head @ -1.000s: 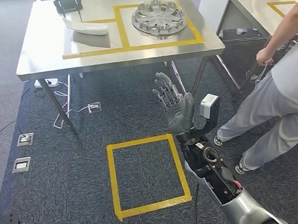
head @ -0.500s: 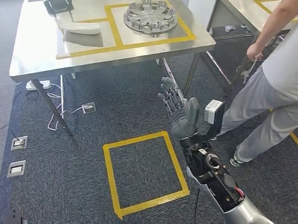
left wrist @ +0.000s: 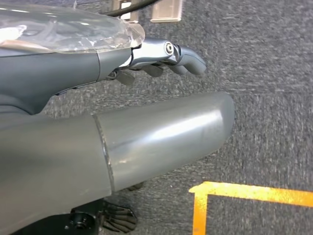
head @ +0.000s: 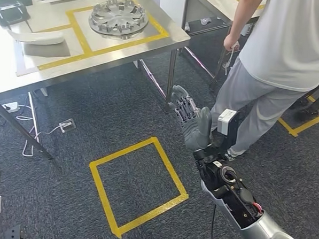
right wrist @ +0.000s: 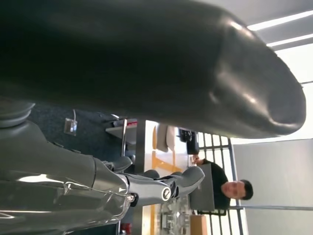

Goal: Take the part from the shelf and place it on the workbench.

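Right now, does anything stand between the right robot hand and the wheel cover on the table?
Nothing visible does. The right robot hand is open and empty, short of the table; the wheel cover lies beyond its near edge. A person stands beside the hand, not between.

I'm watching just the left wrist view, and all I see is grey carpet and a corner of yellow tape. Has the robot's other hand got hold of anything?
Observer: No. In the head view the right hand is raised over the carpet, fingers spread, holding nothing.
Operator: Where is the table it works at?
Observer: A steel workbench stands ahead to its left, with a silver wheel cover lying inside a yellow taped frame.
Operator: Is anybody nearby?
Observer: Yes, a person in a white shirt stands close beside the right hand.
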